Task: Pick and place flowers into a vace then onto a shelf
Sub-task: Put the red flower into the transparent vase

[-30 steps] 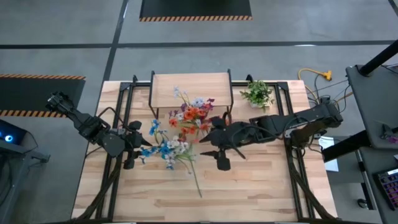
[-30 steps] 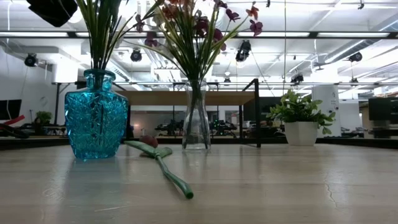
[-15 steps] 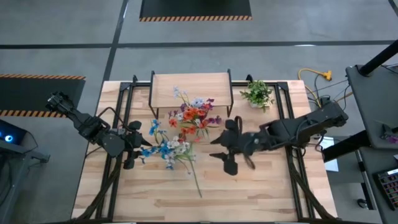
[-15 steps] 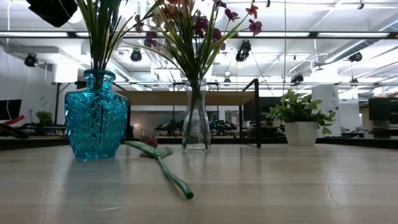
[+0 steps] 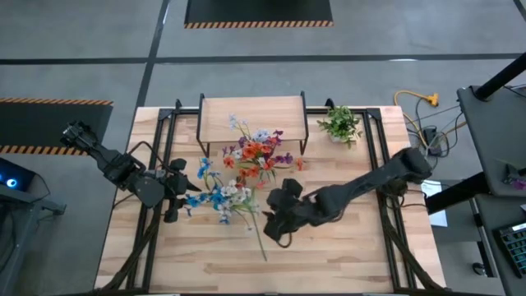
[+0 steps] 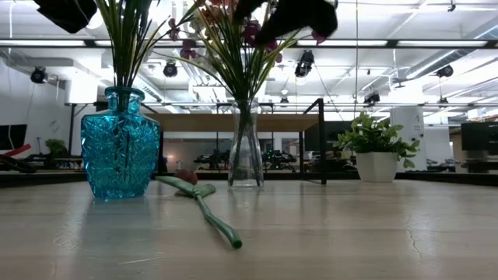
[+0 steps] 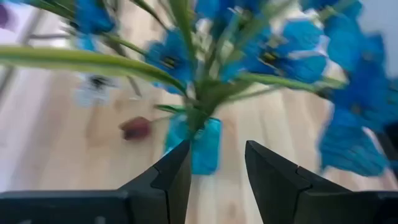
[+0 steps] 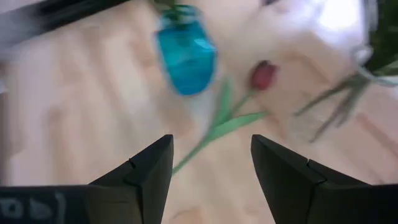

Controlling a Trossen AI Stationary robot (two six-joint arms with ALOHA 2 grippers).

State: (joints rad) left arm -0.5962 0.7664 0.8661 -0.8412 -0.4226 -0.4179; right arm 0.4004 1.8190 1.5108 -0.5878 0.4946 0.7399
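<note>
Right gripper (image 5: 275, 224), fingers spread and empty, has swung toward the loose green-stemmed red tulip (image 6: 204, 204) at 6 o'clock; pickup pending.

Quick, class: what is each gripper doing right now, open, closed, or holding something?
Left gripper: open, empty, above the blue vase.
Right gripper: open, empty, over the loose red flower lying on the table.

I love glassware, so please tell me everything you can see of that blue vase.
The blue vase looks like clear turquoise cut glass: a squat, flat-sided, patterned body with a short ringed neck. It stands upright on the table, left of a clear vase, with green stems rising from its mouth and blue blooms above. A loose red flower lies beside it. No fingers touch it.
</note>
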